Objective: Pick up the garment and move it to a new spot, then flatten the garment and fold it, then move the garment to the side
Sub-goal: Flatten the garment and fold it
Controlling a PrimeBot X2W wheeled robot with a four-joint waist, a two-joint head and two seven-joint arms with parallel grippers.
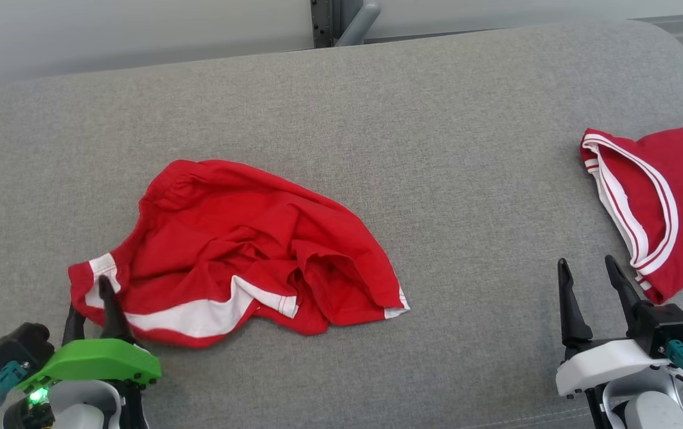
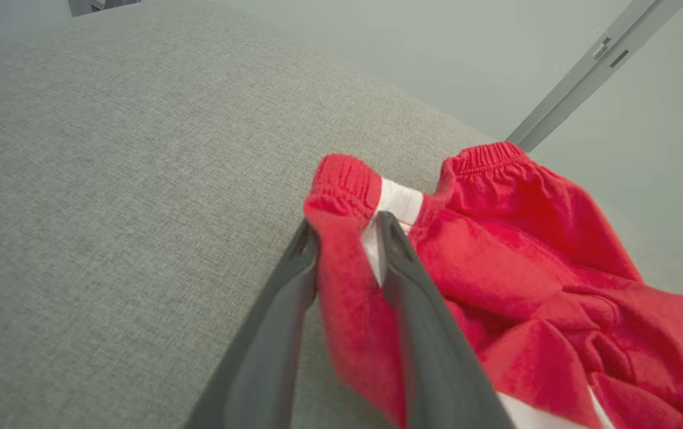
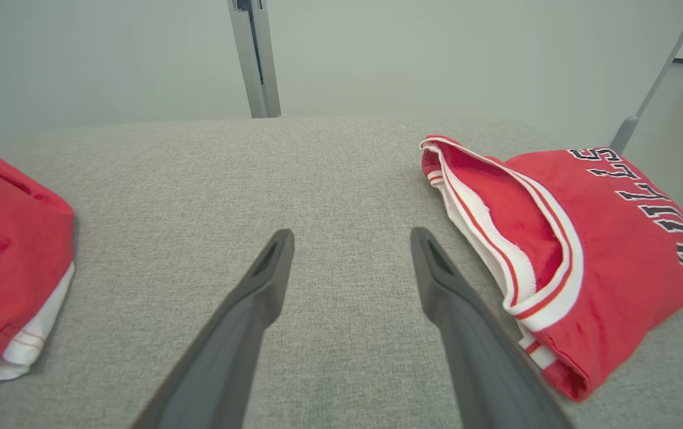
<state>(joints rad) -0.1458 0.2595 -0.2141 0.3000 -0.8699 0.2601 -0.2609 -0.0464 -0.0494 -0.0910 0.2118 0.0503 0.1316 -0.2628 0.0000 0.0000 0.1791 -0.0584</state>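
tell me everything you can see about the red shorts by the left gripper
The red shorts look like soft knit jersey, with a gathered elastic waistband, white side stripes and white-trimmed leg hems. They lie crumpled and unfolded, full of creases, on the grey cushion, left of centre in the head view. One waistband corner stands up between the fingers of the left gripper; whether it is pinched I cannot tell.

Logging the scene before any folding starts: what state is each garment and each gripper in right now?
red shorts: crumpled, unfolded, lying on the grey cushion.
jersey: folded, lying at the right, untouched.
left gripper: fingers astride the shorts' waistband corner; clamped or loose, unclear.
right gripper: open, empty, beside the jersey.
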